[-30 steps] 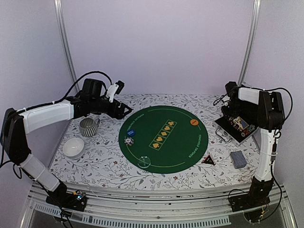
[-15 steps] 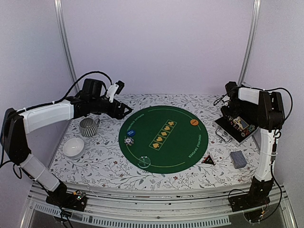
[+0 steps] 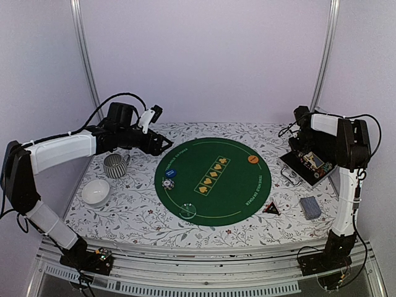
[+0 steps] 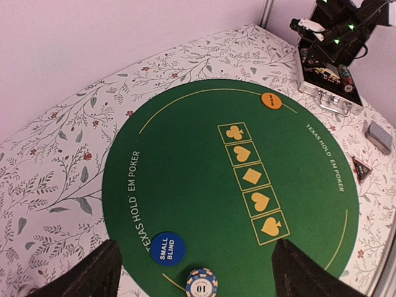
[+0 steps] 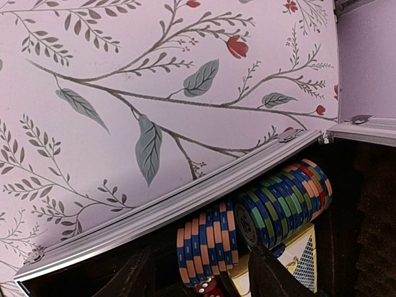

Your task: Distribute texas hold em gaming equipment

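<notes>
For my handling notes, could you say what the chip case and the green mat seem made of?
Chip case: likely aluminium, its rim a brushed silvery strip. Green mat: probably felt or rubber-backed cloth, matte, printed.

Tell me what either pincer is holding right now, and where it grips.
Left pincer is open, empty. Right pincer straddles orange-and-blue chips in the case; a grip cannot be told.

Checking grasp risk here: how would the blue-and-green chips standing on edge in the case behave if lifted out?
The chips are separate discs packed in a row, so a pinched bunch would likely fan apart or shed pieces. Round and on edge, dropped ones may roll. The case rim probably hinders sideways access.
</notes>
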`<state>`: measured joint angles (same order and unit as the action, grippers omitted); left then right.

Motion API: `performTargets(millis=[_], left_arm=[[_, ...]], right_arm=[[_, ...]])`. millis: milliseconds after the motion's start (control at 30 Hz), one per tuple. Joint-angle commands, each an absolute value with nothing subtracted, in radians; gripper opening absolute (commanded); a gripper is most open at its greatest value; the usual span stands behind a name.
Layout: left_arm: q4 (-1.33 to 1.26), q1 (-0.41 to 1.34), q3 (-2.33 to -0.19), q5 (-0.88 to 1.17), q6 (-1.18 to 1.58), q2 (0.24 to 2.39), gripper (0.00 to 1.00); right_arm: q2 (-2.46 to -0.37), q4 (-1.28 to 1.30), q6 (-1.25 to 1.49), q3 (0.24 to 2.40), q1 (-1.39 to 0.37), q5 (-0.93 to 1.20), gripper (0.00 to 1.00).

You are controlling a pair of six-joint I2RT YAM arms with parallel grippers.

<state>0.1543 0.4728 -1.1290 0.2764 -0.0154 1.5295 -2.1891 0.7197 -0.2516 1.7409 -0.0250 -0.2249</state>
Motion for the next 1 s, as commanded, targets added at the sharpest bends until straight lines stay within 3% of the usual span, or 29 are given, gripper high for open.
performTargets(millis=[0, 200, 600, 833, 967], left_arm=[[0.143, 0.461, -1.118, 0.284, -0.023, 1.502, 0.87], [0.143, 0.459, -1.118, 0.285, -0.023, 1.502, 0.87], [0.143, 0.46, -1.118, 0.285, -0.025, 1.499, 0.87], [0.143, 0.46, -1.118, 0.286, -0.026, 1.5, 0.87], [0.143, 0.461, -1.118, 0.289, -0.028, 1.498, 0.87]], right_arm=[[-2.216, 0.72, -0.254, 1.756, -0.014, -0.208, 0.53], [-2.223, 0.721, -0.263, 1.749, 0.006, -0.194, 0.52], [-2.289, 0.721, -0.275, 1.768, 0.022, -0.123, 0.37], [-2.257, 0.737, -0.269, 1.784, 0.024, -0.165, 0.07], [-2.192, 0.75, -0.249, 1.804, 0.024, -0.128, 0.03]])
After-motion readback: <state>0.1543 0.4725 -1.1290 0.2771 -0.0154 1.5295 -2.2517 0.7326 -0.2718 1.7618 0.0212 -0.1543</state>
